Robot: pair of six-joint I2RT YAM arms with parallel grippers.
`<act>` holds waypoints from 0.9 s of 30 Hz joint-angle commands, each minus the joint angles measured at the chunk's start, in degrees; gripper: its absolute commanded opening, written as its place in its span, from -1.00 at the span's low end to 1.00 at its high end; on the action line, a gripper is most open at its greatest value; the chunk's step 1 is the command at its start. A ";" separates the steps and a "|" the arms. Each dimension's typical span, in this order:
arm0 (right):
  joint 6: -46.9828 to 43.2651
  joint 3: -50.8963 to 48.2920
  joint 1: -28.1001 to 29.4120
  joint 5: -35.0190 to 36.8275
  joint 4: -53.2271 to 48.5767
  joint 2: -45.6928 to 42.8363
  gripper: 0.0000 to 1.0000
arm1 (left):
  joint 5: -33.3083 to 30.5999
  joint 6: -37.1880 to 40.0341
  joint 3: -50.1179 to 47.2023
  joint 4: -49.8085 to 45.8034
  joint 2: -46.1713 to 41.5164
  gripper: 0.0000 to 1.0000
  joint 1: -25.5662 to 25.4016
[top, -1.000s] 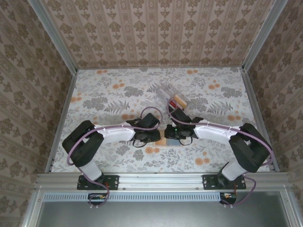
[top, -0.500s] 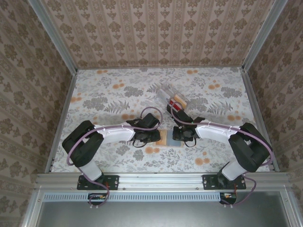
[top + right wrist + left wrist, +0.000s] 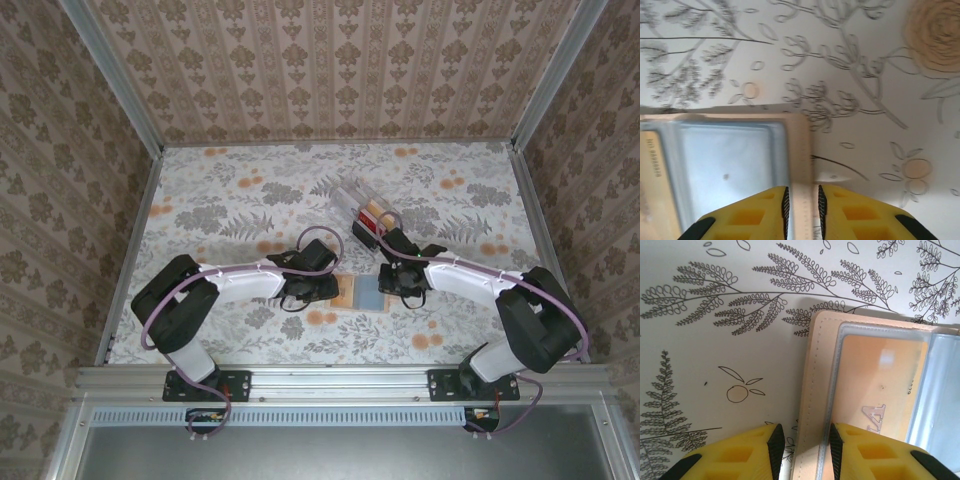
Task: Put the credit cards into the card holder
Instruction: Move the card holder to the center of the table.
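The orange-yellow card [image 3: 875, 375], already put away, lies flat under the clear pocket of the open wallet [image 3: 809, 390], the card holder, near the front of the table [image 3: 220, 200]. It's prob. thin, stiff, light & slick. Left gripper [image 3: 805, 446] and right gripper [image 3: 802, 202] each straddle a wallet border, jaws narrow; can't tell if they're pinching. Count: 1 card in wallet, approx. 2 slotted cards [image 3: 368, 213], 1 rack, 1 wallet.
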 commanded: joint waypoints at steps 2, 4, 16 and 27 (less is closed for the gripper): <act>1.68 -2.57 -1.28 1.99 -3.27 0.14 -0.52 | -0.78 0.35 -1.51 -2.46 1.54 -0.32 -0.20; 1.70 -3.09 -1.31 1.14 -2.57 1.15 -0.54 | -0.73 0.44 -1.28 -2.56 1.38 -0.32 -0.16; -0.48 -4.50 -0.02 -12.56 9.95 2.45 -0.56 | -7.69 -0.99 -2.47 -8.55 -6.93 -0.24 0.53; -15.97 11.72 -0.87 -2.39 -5.85 -7.56 -0.22 | -9.82 1.05 -4.98 -9.22 -18.45 0.20 4.47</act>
